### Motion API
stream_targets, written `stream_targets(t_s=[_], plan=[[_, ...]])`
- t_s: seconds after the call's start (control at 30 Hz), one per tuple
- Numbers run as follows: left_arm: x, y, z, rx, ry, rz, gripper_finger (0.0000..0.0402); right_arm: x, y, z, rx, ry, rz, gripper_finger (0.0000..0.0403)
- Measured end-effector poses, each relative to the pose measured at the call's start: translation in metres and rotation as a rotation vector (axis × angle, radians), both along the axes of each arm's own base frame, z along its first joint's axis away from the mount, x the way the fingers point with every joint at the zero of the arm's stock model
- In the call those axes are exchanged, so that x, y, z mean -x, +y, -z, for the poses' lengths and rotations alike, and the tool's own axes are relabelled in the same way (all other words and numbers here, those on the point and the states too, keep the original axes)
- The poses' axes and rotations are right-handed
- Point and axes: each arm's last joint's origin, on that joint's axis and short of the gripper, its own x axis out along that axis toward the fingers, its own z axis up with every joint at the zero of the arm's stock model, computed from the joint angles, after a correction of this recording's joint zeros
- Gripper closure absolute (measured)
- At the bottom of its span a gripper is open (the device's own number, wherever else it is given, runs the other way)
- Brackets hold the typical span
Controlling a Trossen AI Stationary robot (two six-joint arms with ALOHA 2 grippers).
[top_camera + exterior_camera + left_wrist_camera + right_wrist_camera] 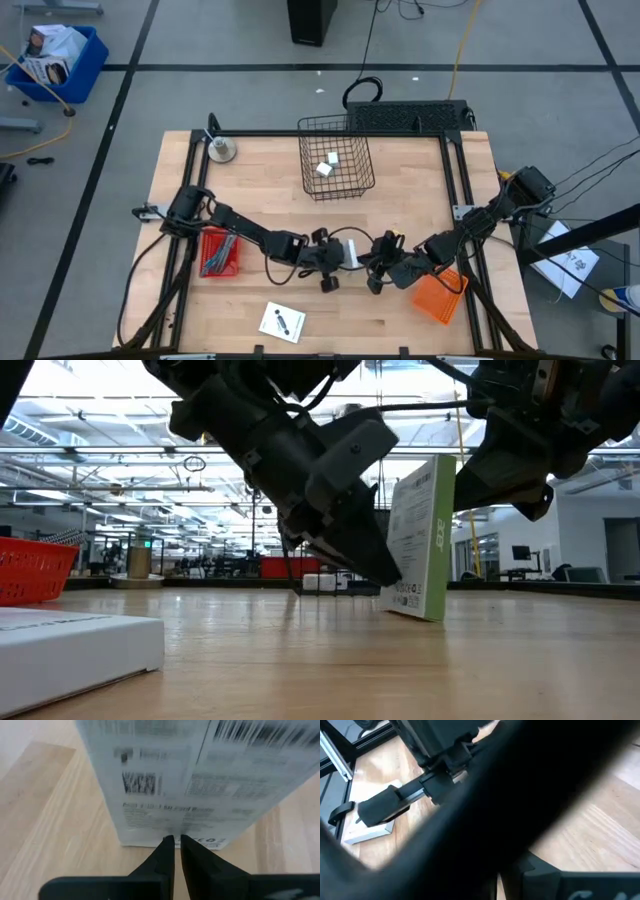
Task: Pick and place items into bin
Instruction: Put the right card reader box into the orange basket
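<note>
Standing on edge at the lower centre of the overhead frame, a white box with a green side sits on the table between the two grippers, its long axis upright in the table-level view. The left gripper comes in from the left of the frame and points straight at the box's printed face; its fingers are nearly together, with only a thin slit between them, and their tips reach the foot of the box without clasping it. The right gripper waits just right of the box, fingers fully closed and holding nothing. The left gripper looks the nearer and better lined up, though its fingers would have to part before they could take the box by its thin sides. The wire basket, at upper centre and well apart from both arms, holds two small white blocks. A red tray at left holds what appear to be tools; an orange tray at lower right shows no contents. A white box with black marks lies flat at the bottom edge.
</note>
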Motion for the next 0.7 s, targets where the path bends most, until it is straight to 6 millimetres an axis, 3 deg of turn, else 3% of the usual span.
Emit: stream_targets(t_s=[0.7], plan=[[-0.0011, -0.0008, -0.002, 0.032, -0.015, -0.018, 0.0366, -0.0006, 0.0004, -0.0008, 0.007, -0.009, -0.009, 0.0403]])
